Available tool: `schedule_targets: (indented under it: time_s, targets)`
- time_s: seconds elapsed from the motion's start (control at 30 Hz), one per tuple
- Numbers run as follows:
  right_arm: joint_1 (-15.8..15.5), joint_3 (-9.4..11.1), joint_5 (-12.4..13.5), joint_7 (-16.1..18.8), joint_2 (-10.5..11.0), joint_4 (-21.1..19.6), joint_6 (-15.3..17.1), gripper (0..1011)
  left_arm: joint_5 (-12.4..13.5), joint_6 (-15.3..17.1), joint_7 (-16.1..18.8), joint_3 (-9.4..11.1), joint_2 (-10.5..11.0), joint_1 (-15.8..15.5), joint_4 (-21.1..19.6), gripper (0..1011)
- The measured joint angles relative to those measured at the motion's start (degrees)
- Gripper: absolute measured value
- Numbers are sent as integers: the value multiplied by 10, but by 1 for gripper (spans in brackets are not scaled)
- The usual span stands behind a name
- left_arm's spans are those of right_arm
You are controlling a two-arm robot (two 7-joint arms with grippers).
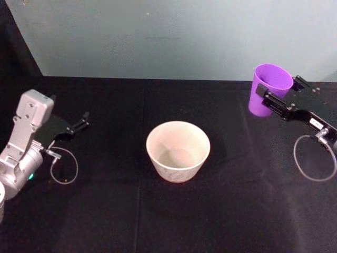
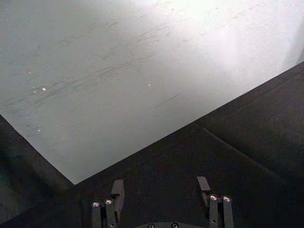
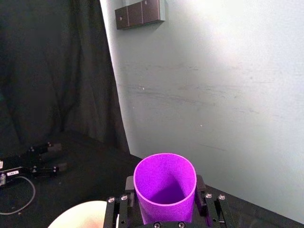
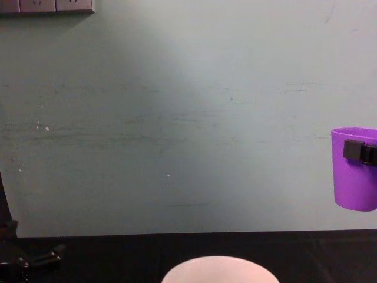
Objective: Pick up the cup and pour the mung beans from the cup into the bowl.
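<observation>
Right end effector point(image 1: 280, 87) grips the upright cup point(image 1: 259, 104) right of the bowl point(image 1: 176, 169); left end effector point(image 1: 83, 122) open, empty.

Right claw point(image 1: 278, 90) raised far right, clamped on the cup point(image 1: 269, 80); left claw point(image 1: 82, 122) low at left, fingers apart.

A scuffed pale grey-green wall point(image 1: 158, 37) stands behind the black-draped bench point(image 1: 237, 211). A dark curtain point(image 3: 52, 71) hangs beside it. A grey socket plate point(image 3: 140, 13) sits high on the wall.
</observation>
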Motion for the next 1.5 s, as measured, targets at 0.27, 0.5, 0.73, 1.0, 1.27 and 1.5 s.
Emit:
schedule_targets:
  time_s: [0.27,0.5,0.73,1.0,1.27,1.5]
  targets:
    - [0,0,0,0,0,0,0,729,0,0,0,0,0,0,0,1000]
    - [0,0,0,0,0,0,0,729,0,0,0,0,0,0,0,1000]
    - [5,-7,0,0,1,4,-2,729,0,0,0,0,0,0,0,1000]
    - [33,-29,-12,-2,-6,27,-1,729,0,0,0,0,0,0,0,1000]
    - [85,-63,-40,-5,-33,77,-2,729,0,0,0,0,0,0,0,1000]
    - [123,-95,-81,-6,-60,128,-19,729,0,0,0,0,0,0,0,1000]
